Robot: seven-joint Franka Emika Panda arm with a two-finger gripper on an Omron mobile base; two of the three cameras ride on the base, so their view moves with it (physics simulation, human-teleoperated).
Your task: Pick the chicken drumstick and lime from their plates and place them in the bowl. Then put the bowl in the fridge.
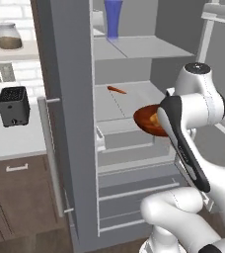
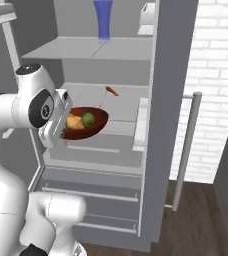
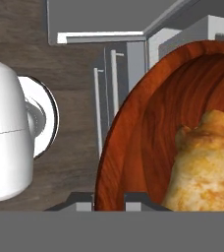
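Pinching the bowl by its rim, the gripper carries it fridge-ward; stiff wood, but drumstick and lime could roll.

One bowl, one chicken drumstick, one lime, one fridge, one blue vase.

Two base cameras sit behind the arm, left and right, both looking into the open fridge. The hand camera looks very close at the bowl.
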